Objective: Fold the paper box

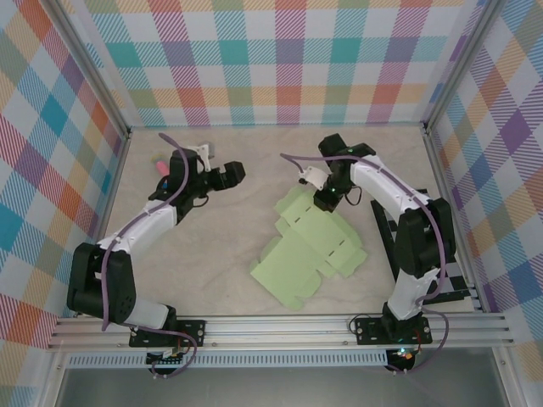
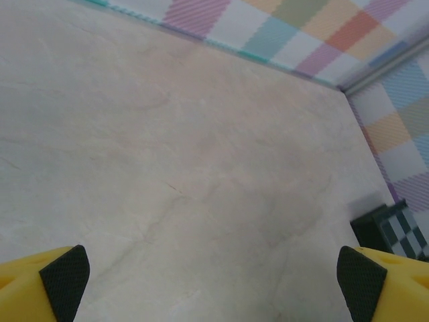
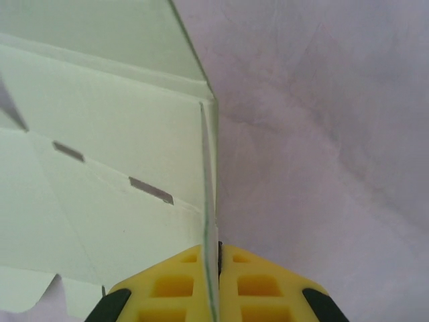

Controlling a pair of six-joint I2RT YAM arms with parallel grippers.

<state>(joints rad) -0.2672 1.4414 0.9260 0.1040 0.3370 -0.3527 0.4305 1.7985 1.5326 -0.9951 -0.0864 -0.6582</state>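
Note:
The paper box (image 1: 307, 248) is a flat pale-green tabbed cut-out lying on the table right of the middle. My right gripper (image 1: 323, 202) sits at its far edge. In the right wrist view the yellow jaws are shut on a thin upright flap of the paper box (image 3: 114, 154), which runs edge-on through my right gripper (image 3: 216, 251). My left gripper (image 1: 232, 175) hangs open over bare table to the left of the sheet. In the left wrist view my left gripper (image 2: 213, 282) has nothing between its widely spread pads (image 2: 64, 278).
A small pink stick (image 1: 161, 164) lies at the back left near the wall. A black-and-white checkered board (image 2: 395, 231) lies by the right wall, under the right arm. Plaid walls enclose the table on three sides.

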